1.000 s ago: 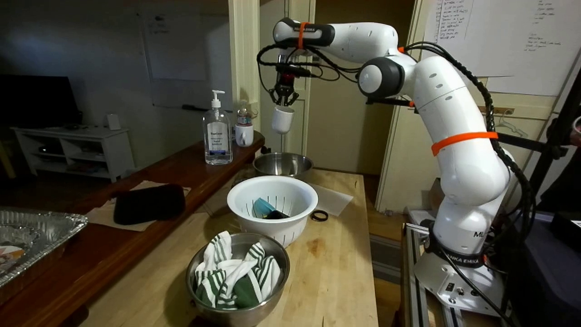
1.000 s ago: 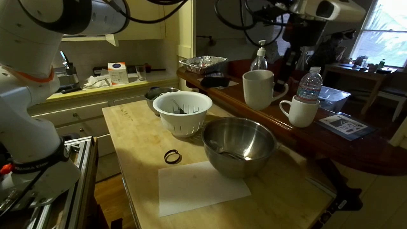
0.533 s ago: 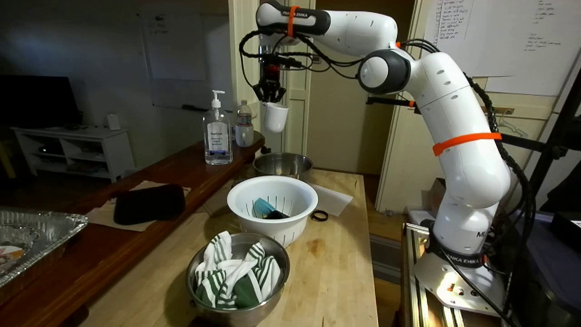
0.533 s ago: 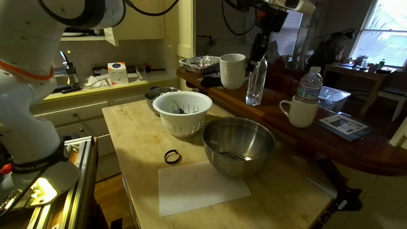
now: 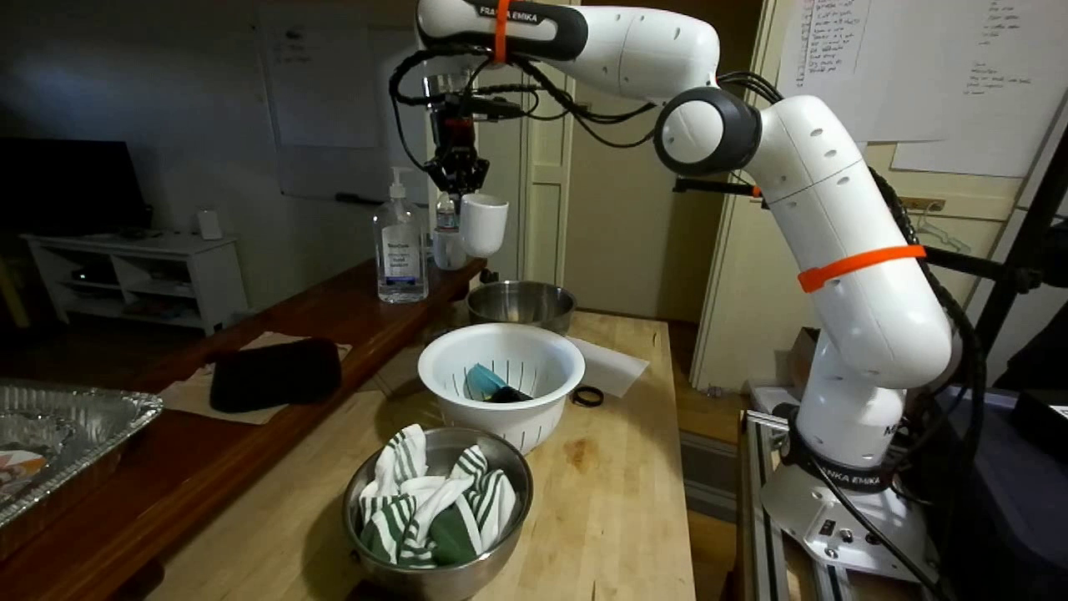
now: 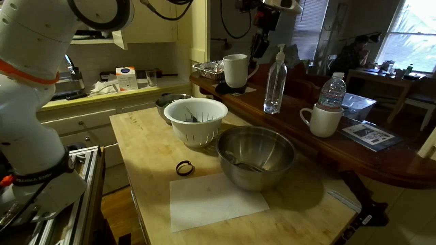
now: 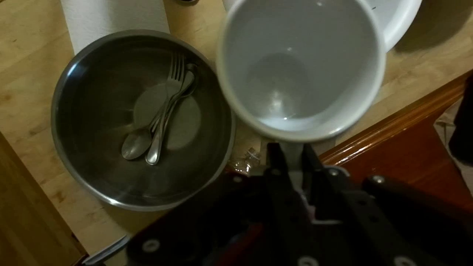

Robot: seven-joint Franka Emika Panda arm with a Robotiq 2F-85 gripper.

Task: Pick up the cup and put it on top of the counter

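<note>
Aloft, the cup [image 6: 235, 72] hangs mouth up, clear of the counter [image 6: 292, 110] | gripper [image 7: 292, 155] clamped on its handle [image 6: 254, 70] | cup juts from the gripper toward the robot base [image 5: 834, 501], so an outward reach likely must precede lowering.

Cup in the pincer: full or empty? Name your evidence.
Empty, apparently: the wrist view looks into the cup, showing only its bare walls and bottom.

"FRANKA EMIKA" stands on the robot arm [image 5: 805, 159] and, partly legible, its base [image 5: 847, 522].
</note>
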